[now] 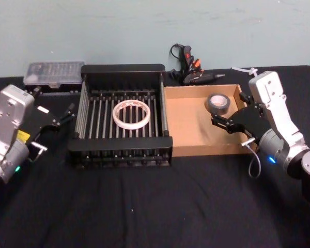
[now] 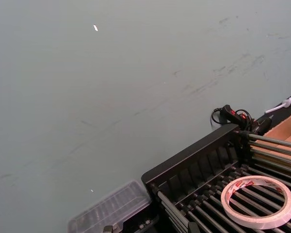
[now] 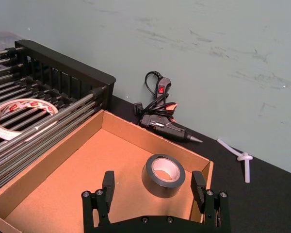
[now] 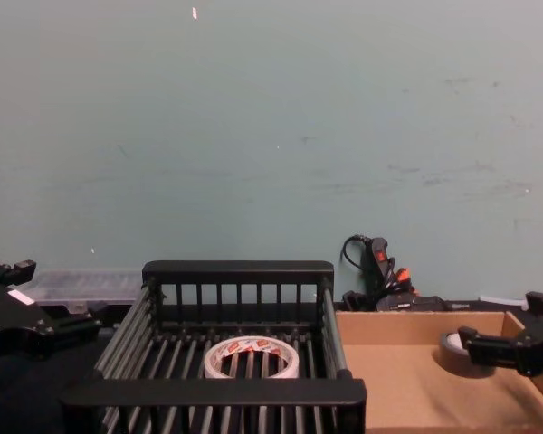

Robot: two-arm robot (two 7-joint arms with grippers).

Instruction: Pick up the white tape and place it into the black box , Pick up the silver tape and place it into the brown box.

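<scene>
**Both tapes boxed; claws to clear**

Head view: we find the white tape point(image 1: 131, 114) flat in the black box point(image 1: 121, 152) and the silver tape point(image 1: 217, 102) in the brown box point(image 1: 201, 150). The right claw point(image 1: 228, 124) hovers wide and empty; the left claw point(image 1: 57, 121), beside the black box, is also wide.

Right wrist view: the claw point(image 3: 153, 186) straddles the silver tape point(image 3: 163, 174) without touching it. We judge that only retraction is left.

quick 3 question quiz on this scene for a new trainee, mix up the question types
1. True or false: the white tape lies flat on the bars of the black box.
2. Which container holds the silver tape? A) black box B) brown box C) neither
3. Fill in: the right gripper is ____, its fingers either side of the silver tape, not touching it.

Key: 1 true; 2 B; 3 open
</scene>
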